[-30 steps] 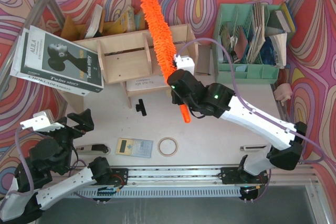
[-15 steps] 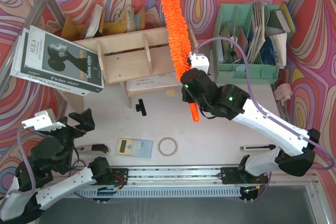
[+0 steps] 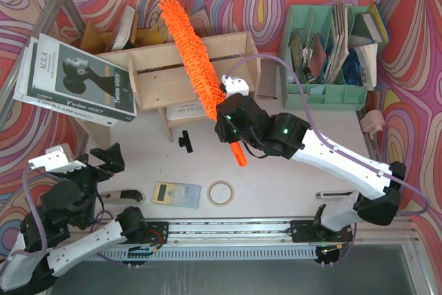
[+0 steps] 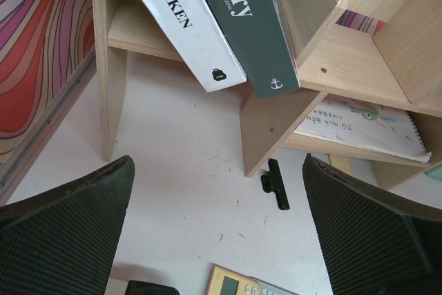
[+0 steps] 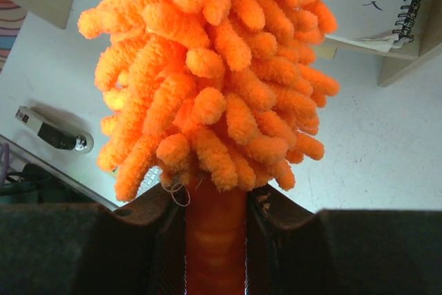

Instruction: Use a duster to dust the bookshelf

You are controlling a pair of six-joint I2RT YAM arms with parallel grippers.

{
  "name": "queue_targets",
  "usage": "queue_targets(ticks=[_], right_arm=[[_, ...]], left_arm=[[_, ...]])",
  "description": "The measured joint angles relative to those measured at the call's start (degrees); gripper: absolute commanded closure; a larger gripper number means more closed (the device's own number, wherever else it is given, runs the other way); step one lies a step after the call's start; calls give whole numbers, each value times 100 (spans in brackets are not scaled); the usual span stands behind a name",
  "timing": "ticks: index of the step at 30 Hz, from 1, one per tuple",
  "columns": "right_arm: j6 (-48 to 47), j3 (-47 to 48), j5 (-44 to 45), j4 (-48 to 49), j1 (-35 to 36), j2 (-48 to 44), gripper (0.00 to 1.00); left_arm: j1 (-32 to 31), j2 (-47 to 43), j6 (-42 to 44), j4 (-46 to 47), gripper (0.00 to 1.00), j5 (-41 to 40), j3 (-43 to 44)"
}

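1. I see the right gripper (image 3: 230, 117) close to the middle of the table (image 3: 290, 177). It is pinching the duster (image 3: 192, 53) by its handle. In the wrist view both fingers (image 5: 162, 215) press against the smooth orange handle just below the fluffy head.
2. The duster slants from the gripper toward the far left. Its orange head crosses above the middle of the bookshelf (image 3: 148, 74), and its tip reaches past the shelf's far edge. From above I cannot tell whether the fluff touches the wood.
3. The short end of the handle sticks out on the near side of the gripper, over bare table.
4. The bookshelf stands at the far left-centre. Large books (image 3: 76, 81) lean at its left end, and a spiral notebook (image 3: 188, 110) lies on its lower tier.
5. The left gripper (image 3: 103, 162) is at the near left, well apart from the duster. Its fingers are spread wide and hold nothing.
6. A black clip (image 3: 184, 141) lies just near of the shelf. A calculator (image 3: 176, 193) and a tape ring (image 3: 221, 192) lie near the front edge.
7. A green organiser (image 3: 324, 91) stands at the far right.
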Motion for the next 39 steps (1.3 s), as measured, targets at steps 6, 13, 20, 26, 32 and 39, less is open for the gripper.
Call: queue_targets(ticks=[6, 13, 20, 26, 32, 39], right_arm=[[-107, -7, 280, -76, 4, 11, 100], [-210, -57, 752, -330, -166, -90, 100], [-271, -55, 1102, -614, -369, -313, 100], [-275, -57, 1248, -933, -605, -389, 100], [-271, -90, 1283, -1075, -833, -485, 100], [-267, -96, 1287, -1158, -896, -616, 100]], left_arm=[[0, 15, 0, -2, 1, -42, -2], [0, 37, 0, -2, 1, -55, -2], [0, 37, 0, 0, 1, -61, -9], [0, 37, 0, 2, 1, -61, -11], [0, 37, 0, 2, 1, -61, -11], [0, 37, 0, 2, 2, -61, -11]])
